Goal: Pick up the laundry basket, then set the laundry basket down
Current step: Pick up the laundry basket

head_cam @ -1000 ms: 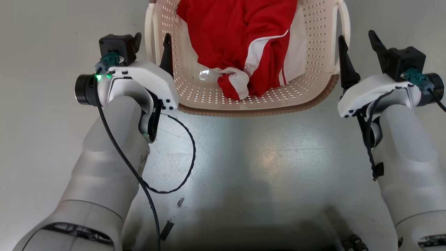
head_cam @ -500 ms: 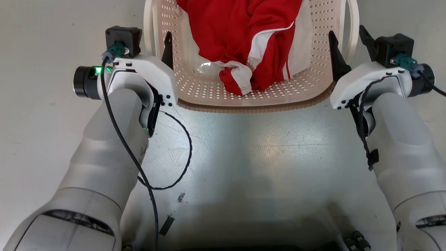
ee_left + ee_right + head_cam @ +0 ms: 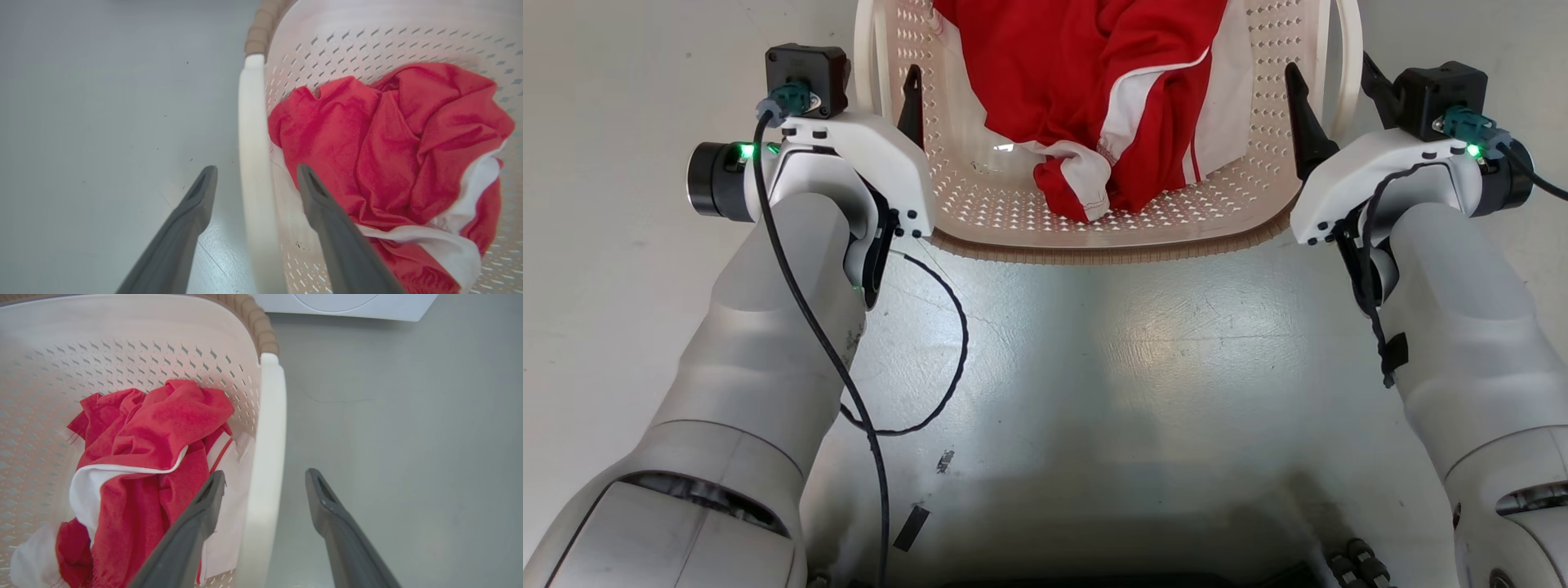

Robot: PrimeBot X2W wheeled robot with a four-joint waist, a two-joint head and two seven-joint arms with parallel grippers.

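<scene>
Straddling the basket's 2 loop handles, both pairs of dark fingers (image 3: 184,228) stand apart, with nothing pinched yet. On the left gripper (image 3: 256,169), 1 finger hangs outside over the grey floor (image 3: 1135,367) and 1 inside above the red-and-white garment (image 3: 1078,73), with the left handle (image 3: 253,134) running between them. The right gripper (image 3: 265,473) mirrors that around the right handle (image 3: 270,416). The laundry basket (image 3: 1094,245) sits on the floor just ahead of the robot, between the 2 wrists.

The risk I see is that the inner fingers trap cloth against the handles as they shut, giving a soft, slippery hold. Uneven closing or lifting could then tilt the basket, spill the garment, or let 1 handle slide free.
</scene>
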